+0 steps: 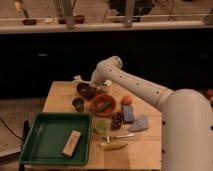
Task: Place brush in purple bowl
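The gripper (98,86) hangs at the end of the white arm (135,87), which reaches from the robot's bulky body at 4 o'clock of the scene over to the far middle of the wooden table (59,95). It sits low over the 2 o'clock rim of the purple bowl (86,91), and it is clenched, but whether it is grasping anything cannot be told. The brush (76,78) shows as a small pale shape at 11 o'clock of the purple bowl, just beside its far rim and outside it, and whether it touches the bowl cannot be told. The orange bowl (103,104) stands just beside the purple bowl at its 4 o'clock, with a green item lying inside. A small dark cup (78,103) stands at 7 o'clock of the purple bowl. A green tray (45,145) fills the near left of the table, a tan wooden block (71,143) lying in it. Right of the tray stand a pale green cup (101,125), a dark red cluster (117,120), a blue box (128,114), an orange fruit (126,100) and a blue-grey cloth (140,123). At 6 o'clock lie a silvery utensil (118,136) and a yellow cob (114,146). Behind the table runs a dark cabinet front (50,55) under a pale counter (100,27) bearing a few dishes. Grey floor (20,107) shows at 9 o'clock.
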{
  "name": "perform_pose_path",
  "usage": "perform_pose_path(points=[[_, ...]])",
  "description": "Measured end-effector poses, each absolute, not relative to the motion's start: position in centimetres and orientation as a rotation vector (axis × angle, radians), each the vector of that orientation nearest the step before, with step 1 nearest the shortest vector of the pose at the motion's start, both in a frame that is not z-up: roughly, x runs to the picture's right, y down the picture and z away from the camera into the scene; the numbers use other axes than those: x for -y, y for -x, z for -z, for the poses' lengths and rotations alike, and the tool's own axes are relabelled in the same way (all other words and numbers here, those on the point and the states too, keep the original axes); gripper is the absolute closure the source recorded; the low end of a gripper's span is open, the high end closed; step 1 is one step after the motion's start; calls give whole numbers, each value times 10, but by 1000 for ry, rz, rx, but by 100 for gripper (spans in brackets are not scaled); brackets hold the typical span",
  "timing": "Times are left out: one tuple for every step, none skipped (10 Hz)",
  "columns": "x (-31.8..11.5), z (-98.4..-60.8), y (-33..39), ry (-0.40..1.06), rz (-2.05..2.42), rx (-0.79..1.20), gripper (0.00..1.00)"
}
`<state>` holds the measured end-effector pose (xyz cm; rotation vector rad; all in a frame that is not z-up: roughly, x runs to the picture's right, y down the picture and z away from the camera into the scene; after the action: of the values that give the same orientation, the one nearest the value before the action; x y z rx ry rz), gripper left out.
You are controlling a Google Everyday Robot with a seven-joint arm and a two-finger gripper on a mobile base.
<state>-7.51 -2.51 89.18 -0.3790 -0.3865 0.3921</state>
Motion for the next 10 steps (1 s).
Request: perform_pose_path(points=[[24, -893, 76, 382, -400, 390, 99], [22, -895, 79, 386, -412, 395, 99], [21, -897, 80, 389, -422, 400, 99], [20, -898, 81, 389, -428, 404, 99], [20, -900, 82, 388, -433, 408, 99], [19, -901, 83, 388, -438, 415, 99], [18, -902, 84, 389, -444, 423, 98], [17, -903, 84, 391, -443, 435, 93], [16, -905, 84, 398, -442, 458, 83], [15, -906, 84, 407, -444, 491, 73]])
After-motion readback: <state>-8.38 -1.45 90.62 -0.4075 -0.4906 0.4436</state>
